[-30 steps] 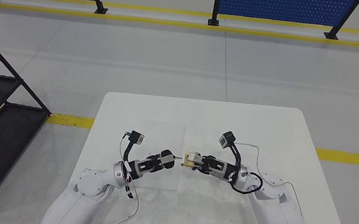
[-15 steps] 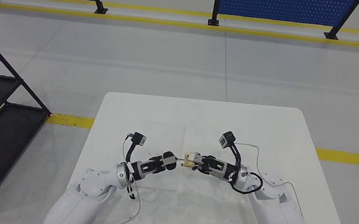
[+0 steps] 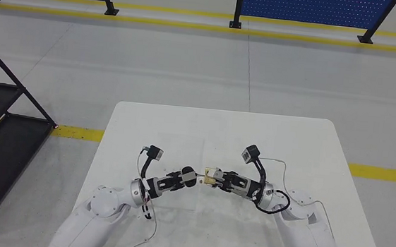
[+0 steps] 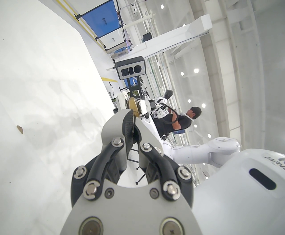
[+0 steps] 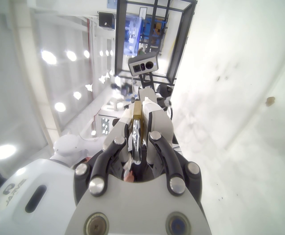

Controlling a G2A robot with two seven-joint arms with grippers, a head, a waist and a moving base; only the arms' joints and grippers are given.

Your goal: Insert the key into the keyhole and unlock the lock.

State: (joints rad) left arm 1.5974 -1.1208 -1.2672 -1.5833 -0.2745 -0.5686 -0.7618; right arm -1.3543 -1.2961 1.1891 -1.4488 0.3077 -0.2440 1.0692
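Clamping the key (image 4: 134,122), left pincer (image 4: 131,118) faces lock (image 4: 133,106)

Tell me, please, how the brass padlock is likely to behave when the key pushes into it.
The padlock looks like solid brass, so probably rigid and heavy for its size. The right gripper clamps it, so it should hardly yield, though smooth metal might twist slightly. The key in the left gripper looks thin and may flex first.

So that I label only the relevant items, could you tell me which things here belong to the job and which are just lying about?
For the job:
key, in the left pincer
lock, in the right pincer

Lying about:
black rack
blue barriers
brown speck on the table
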